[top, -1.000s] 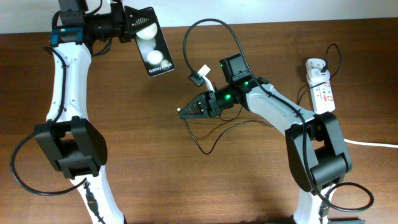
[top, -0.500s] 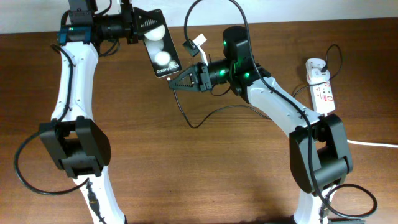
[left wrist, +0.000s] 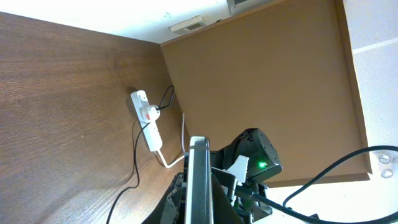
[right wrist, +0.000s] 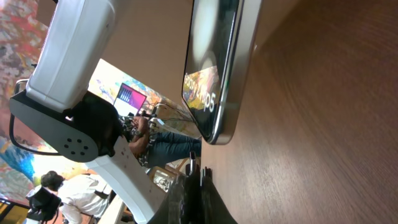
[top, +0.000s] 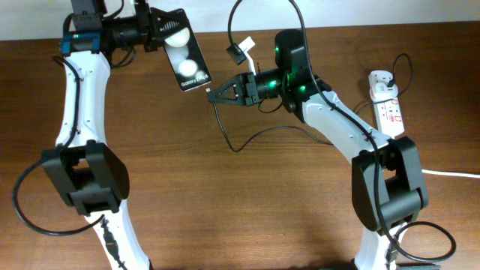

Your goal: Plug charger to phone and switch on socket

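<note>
My left gripper [top: 156,30] is shut on the black phone [top: 187,58], held above the table at the back, its face with two white circles up. In the left wrist view the phone [left wrist: 198,180] shows edge-on between the jaws [left wrist: 199,208]. My right gripper [top: 214,94] is shut on the charger plug tip [right wrist: 192,163], just right of the phone's lower end [right wrist: 219,93], a small gap between them. The thin black charger cable [top: 247,139] loops down over the table. The white socket [top: 388,103] lies at the right, with an adapter [top: 380,78] plugged in.
The socket's thick white cord [top: 450,174] runs off the right edge. The socket also shows in the left wrist view [left wrist: 148,121]. A white bracket holds the wrist camera above my right gripper. Brown tabletop [top: 225,210] lies below both arms.
My right gripper rose and moved up-left toward the phone with the plug, then shifted slightly right. The left gripper swung the phone right, then back a little left.
</note>
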`<action>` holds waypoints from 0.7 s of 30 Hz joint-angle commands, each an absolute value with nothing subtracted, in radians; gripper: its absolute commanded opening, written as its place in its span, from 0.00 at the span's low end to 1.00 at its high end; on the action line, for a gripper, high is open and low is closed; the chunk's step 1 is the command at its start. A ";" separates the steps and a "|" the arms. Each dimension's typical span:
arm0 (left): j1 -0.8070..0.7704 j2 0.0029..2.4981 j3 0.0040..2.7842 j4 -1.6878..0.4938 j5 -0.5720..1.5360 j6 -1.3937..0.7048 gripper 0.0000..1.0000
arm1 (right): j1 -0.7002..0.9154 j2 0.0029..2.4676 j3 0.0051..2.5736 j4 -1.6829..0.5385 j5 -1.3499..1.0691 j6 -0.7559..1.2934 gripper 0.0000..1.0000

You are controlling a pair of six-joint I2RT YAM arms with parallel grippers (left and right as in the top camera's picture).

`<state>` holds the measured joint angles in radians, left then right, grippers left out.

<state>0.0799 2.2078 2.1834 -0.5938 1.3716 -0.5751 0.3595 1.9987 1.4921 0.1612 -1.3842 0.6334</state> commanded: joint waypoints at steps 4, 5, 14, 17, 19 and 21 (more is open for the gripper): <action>0.081 2.178 2.196 -0.588 1.368 -0.568 0.00 | 0.360 1.979 1.504 0.165 -1.351 0.716 0.04; 0.081 2.178 2.196 -0.587 1.356 -0.577 0.00 | 0.360 1.979 1.504 0.165 -1.338 0.723 0.04; 0.081 2.178 2.196 -0.554 1.322 -0.639 0.00 | 0.361 1.979 1.504 0.165 -1.308 0.723 0.04; 0.079 2.178 2.196 -0.553 1.353 -0.638 0.00 | 0.361 1.979 1.504 0.204 -1.332 0.723 0.04; 0.079 2.178 2.196 -0.531 1.389 -0.639 0.00 | 0.361 1.979 1.504 0.207 -1.332 0.723 0.04; 0.078 2.178 2.196 -0.531 1.391 -0.639 0.00 | 0.373 1.979 1.504 0.207 -1.330 0.723 0.04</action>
